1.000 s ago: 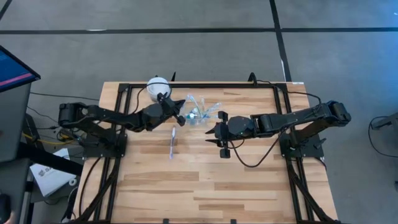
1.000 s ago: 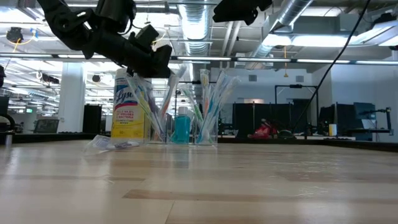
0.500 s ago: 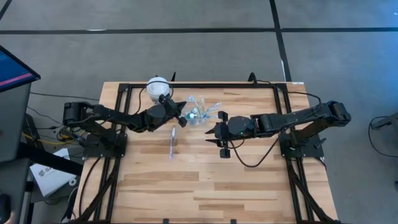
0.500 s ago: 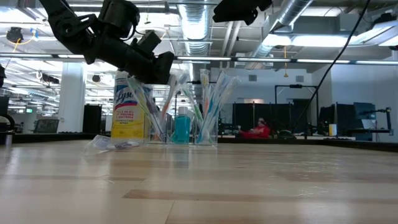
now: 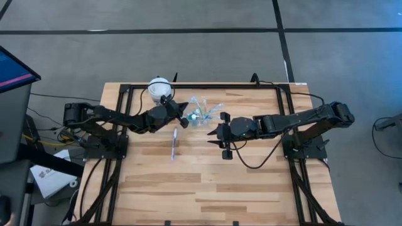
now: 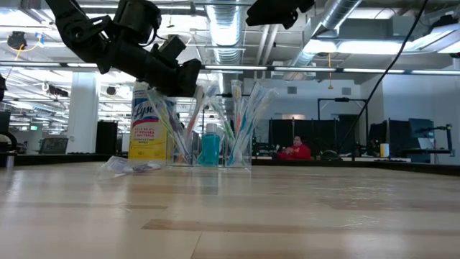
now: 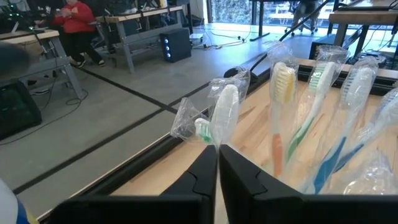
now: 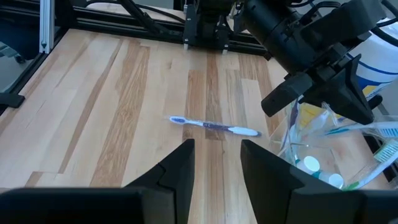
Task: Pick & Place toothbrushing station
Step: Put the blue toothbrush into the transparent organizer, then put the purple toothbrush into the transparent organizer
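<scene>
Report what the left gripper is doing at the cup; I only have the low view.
Observer: The left wrist view shows the left gripper shut on a wrapped toothbrush, pinched through its wrapper.
Operator: Give me the right gripper.
Observer: The right gripper is open and holds nothing. From above, it hovers beside the cup.
Operator: Check for strays.
Observer: One loose toothbrush lies flat on the table, apart from the cup and nearer the left arm.
</scene>
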